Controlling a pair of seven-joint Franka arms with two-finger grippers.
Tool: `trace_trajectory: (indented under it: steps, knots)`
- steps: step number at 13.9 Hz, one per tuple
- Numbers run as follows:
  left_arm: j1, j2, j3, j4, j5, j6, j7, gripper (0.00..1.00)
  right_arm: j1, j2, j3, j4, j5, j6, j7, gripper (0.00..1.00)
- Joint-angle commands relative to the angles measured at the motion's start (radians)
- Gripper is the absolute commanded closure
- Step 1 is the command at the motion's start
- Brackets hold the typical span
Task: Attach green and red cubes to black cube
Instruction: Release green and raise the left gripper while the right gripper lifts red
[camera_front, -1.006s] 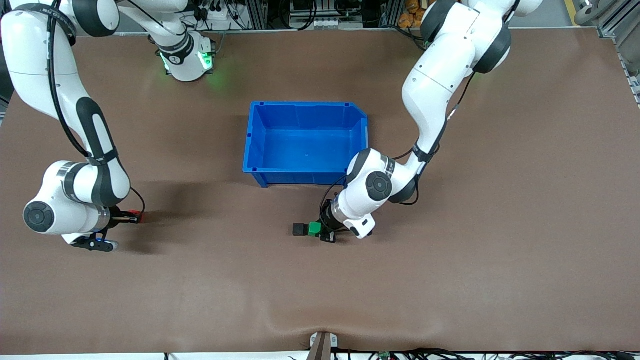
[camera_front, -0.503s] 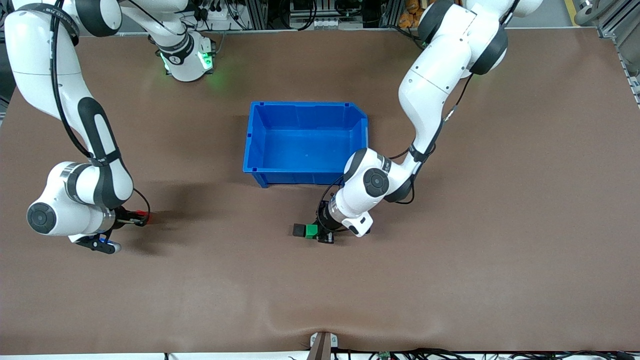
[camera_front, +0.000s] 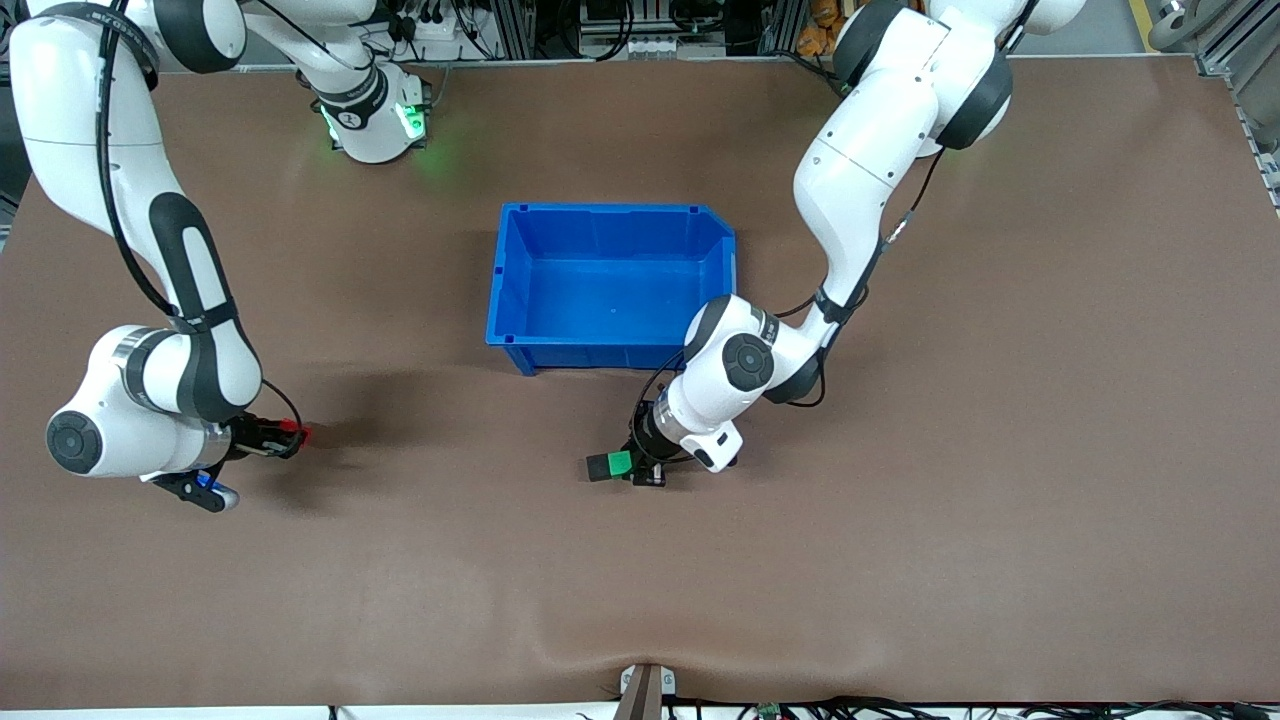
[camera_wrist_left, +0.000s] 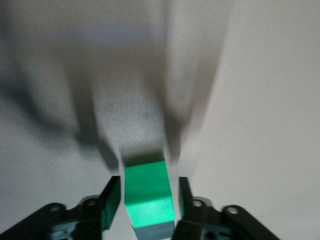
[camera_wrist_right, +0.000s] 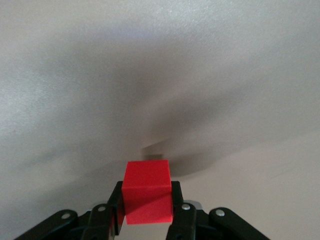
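Two-arm cube assembly, front and wrist views.

**Left gripper** (camera_front: 632, 470): low over the table (camera_front: 900, 550), nearer to the front camera than the blue bin (camera_front: 610, 208). In the left wrist view its fingers (camera_wrist_left: 111, 197) flank the green cube (camera_wrist_left: 147, 192), with a thin gap at each side, so the claw stands slightly apart and is not clamped.

**Green cube** (camera_front: 620, 464): on the table between the left gripper's fingers. It touches the black cube (camera_front: 598, 468) on the side toward the right arm's end.

**Black cube:** on the table, nearer to the front camera than the bin and well apart from it.

**Right gripper** (camera_front: 285, 437): low over the table toward the right arm's end, well apart from the other two cubes. Its claw is clamped on the red cube (camera_front: 297, 435). In the right wrist view the red cube (camera_wrist_right: 147, 192) sits squarely between the fingertips of the right gripper (camera_wrist_right: 147, 200).

**Bin:** mid-table, between the two arms.
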Motion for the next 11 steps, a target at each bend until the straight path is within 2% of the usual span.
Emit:
trace_trajectory:
  steps: [1,4,6,11]
  knots:
    - [-0.003,-0.065,0.02,0.018,-0.001,-0.122,0.0,0.0,0.017,-0.011,-0.001,0.005,0.01,-0.023,0.083,1.0]
    - [0.035,-0.181,0.03,0.015,0.006,-0.309,0.106,0.0,0.049,-0.012,-0.001,0.008,0.01,-0.043,0.222,1.0]
    - [0.079,-0.253,0.03,0.009,0.037,-0.387,0.181,0.0,0.068,-0.012,0.001,0.012,0.01,-0.045,0.274,1.0]
    - [0.135,-0.359,0.03,-0.008,0.101,-0.581,0.365,0.0,0.112,-0.017,0.002,0.02,0.059,-0.052,0.426,1.0]
